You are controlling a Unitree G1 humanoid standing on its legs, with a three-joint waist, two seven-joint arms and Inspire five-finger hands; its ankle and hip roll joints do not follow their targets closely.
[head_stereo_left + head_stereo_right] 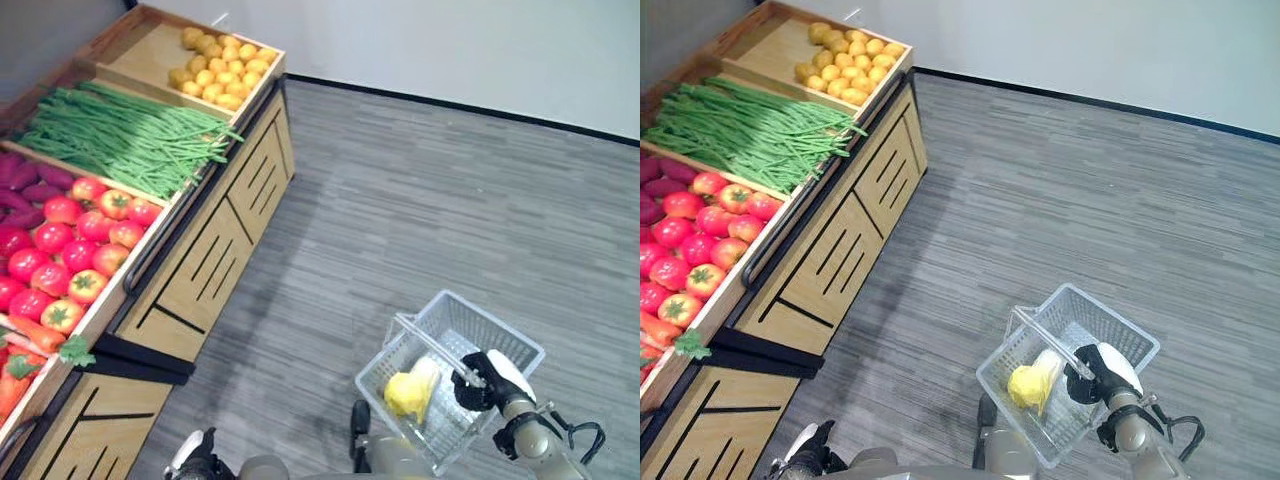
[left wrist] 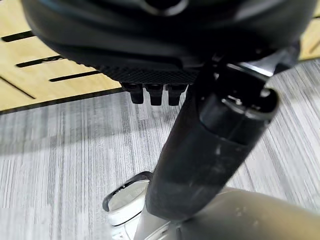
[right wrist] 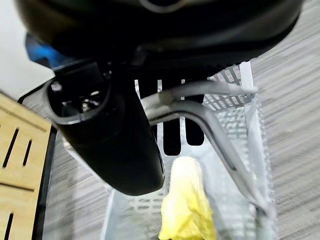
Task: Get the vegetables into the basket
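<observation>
My right hand [image 1: 487, 385] has its fingers [image 3: 172, 131] curled round the handle [image 3: 215, 127] of the plastic basket [image 1: 505, 345], carrying it low on my right, over the grey floor [image 1: 420, 200]. Inside sits one pale yellow-green leafy vegetable [image 1: 412, 392], prob. a cabbage, resting against the near-left wall. My left hand [image 1: 200, 462] hangs at the near edge, low, by the front of the counter [image 1: 215, 255]; fingers [image 2: 155, 93] look fully open w/ nothing in them, though the wrist view is close and dark, so that's a fair guess only.

The rest of the vegetables are on the counter to my left, well apart from the basket: potatoes [image 1: 220, 68] in the far bin, green beans [image 1: 125, 135] next, then purple sweet potatoes [image 1: 25, 185], tomatoes [image 1: 70, 245], and carrots [image 1: 25, 345] nearest.

Step in hand, as I judge it: bring the basket over for the next pick. To do it well:
- keep the handle grip firm and the basket level, else the cabbage slides or tips out;
- close up to the counter so the basket ends just beside the bin edge, not knocking the wooden front;
- free left hand does the picking; carrots and tomatoes are the nearest reach;
- tomatoes need a soft hold, they bruise;
- beans are loose, so take a bunch, not strands.
</observation>
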